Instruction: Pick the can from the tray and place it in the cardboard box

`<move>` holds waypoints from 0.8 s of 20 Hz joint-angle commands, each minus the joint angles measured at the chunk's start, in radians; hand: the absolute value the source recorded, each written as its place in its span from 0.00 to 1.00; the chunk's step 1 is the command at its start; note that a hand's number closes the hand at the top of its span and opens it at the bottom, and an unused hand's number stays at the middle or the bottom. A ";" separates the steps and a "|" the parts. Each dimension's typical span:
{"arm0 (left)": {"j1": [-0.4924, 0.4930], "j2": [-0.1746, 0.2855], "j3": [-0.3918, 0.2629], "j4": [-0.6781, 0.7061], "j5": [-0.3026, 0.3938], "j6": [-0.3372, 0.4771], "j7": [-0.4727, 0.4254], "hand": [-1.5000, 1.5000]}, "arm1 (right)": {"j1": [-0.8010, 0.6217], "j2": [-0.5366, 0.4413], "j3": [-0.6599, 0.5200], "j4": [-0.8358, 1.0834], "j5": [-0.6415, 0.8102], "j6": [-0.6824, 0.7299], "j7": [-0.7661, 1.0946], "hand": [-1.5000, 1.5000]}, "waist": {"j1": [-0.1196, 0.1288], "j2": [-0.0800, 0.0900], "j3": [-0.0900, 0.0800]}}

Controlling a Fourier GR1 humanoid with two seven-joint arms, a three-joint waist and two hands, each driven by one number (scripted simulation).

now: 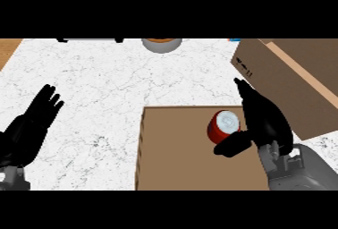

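Note:
A red can (223, 126) with a pale top lies on the brown tray (178, 156) near its far right corner. My right hand (264, 118) is just right of the can, fingers straight and pointing away, thumb (231, 145) curved under the can's near side. The hand stands open and part of the can's right side is hidden behind it. The cardboard box (290, 80) stands at the right, beyond the tray. My left hand (33, 123) rests open at the left edge, fingers up, far from the can.
A round bowl-like object (162, 44) sits at the counter's far edge. A dark-legged object (89, 40) shows at the far left. White marble counter (99, 89) spreads between my left hand and the tray.

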 commanded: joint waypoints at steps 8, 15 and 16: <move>0.049 -0.005 0.021 -0.014 -0.014 -0.024 -0.034 0.50 | -0.011 0.079 -0.009 0.082 0.050 0.106 0.225 0.00 | -0.002 -0.001 0.001; 0.009 -0.037 0.004 0.009 -0.025 -0.012 -0.020 0.50 | -0.052 0.154 -0.039 0.149 0.080 0.144 0.242 0.00 | -0.007 -0.001 0.001; 0.001 -0.004 0.030 0.027 -0.011 -0.029 0.003 0.50 | -0.049 0.165 -0.035 0.164 0.105 0.144 0.242 0.00 | -0.009 -0.001 0.001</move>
